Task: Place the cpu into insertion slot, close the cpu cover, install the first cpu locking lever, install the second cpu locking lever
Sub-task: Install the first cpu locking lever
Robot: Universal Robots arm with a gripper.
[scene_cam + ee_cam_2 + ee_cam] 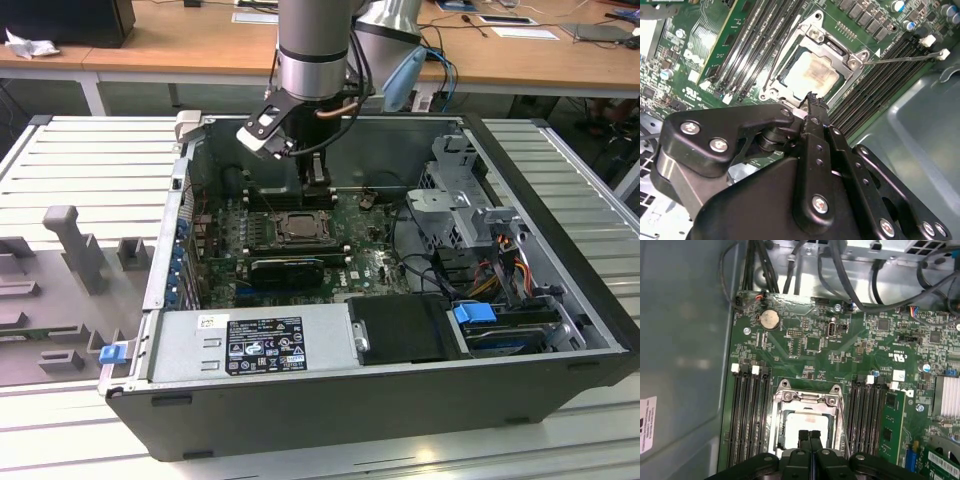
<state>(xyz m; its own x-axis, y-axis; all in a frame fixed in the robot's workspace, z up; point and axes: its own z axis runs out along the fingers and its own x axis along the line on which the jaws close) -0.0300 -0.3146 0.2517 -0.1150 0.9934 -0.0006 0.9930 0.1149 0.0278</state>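
Here's the wide shot: a ribbed silver metal table (90,170) carrying a big dark grey computer case (350,410), lying open with its innards on show. Down into it from above comes the silver-and-grey robot arm (315,50). Along the near wall of the case sits the boxy silver power supply with its black label (250,340). Across the floor of the case spreads the green motherboard (805,345), and both wrist views pick up the long black memory slots (747,415) flanking the socket on either side. Now to the black two-fingered gripper (810,436): it hangs low inside the case, a little way above the socket, and in both wrist views the jaws are pressed together with nothing between them, just a hairline seam where the fingers (816,112) meet. The tips don't actually touch the socket. Beneath them is the square dark-framed insertion slot (268,232), near the middle of the board in the exterior view. Lying flat over it is the thin silver-dark metal cpu cover (837,50), the frame plate with the large window. Through that window, there it is: the small flat square cpu with its dull silver-grey top (812,72), seated in the slot. And one fine detail in the second wrist view: a thin metal lever rod (900,58) reaches out from the socket's corner across the neighbouring memory slots.
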